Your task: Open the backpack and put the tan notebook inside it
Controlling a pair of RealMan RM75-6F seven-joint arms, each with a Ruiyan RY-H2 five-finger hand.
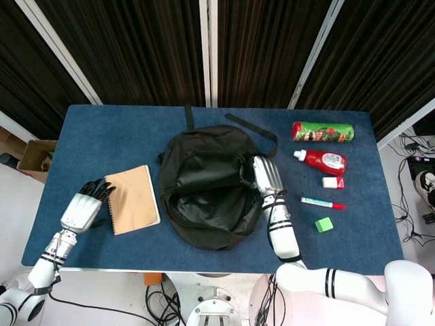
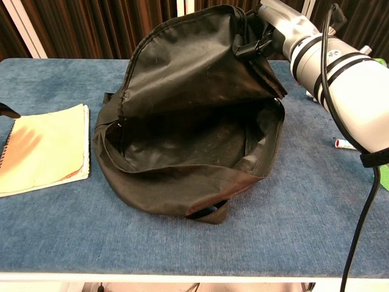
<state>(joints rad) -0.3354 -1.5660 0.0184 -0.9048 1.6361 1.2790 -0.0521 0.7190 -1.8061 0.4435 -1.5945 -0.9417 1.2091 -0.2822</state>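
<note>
The black backpack (image 1: 207, 183) lies in the middle of the blue table (image 1: 102, 129) with its mouth open toward me. My right hand (image 1: 266, 175) grips the upper flap at its right edge and holds it lifted, so the dark inside (image 2: 188, 137) shows in the chest view, where the right hand (image 2: 267, 27) appears at the top. The tan notebook (image 1: 132, 198) lies flat left of the backpack, also seen as the notebook (image 2: 42, 149) in the chest view. My left hand (image 1: 85, 207) hovers just left of the notebook with fingers spread, holding nothing.
Right of the backpack lie a green can (image 1: 323, 131), a red bottle (image 1: 323, 161), a small white and red eraser (image 1: 332, 182), a marker (image 1: 322, 202) and a green cube (image 1: 324, 224). The backpack's strap (image 1: 251, 128) trails toward the back.
</note>
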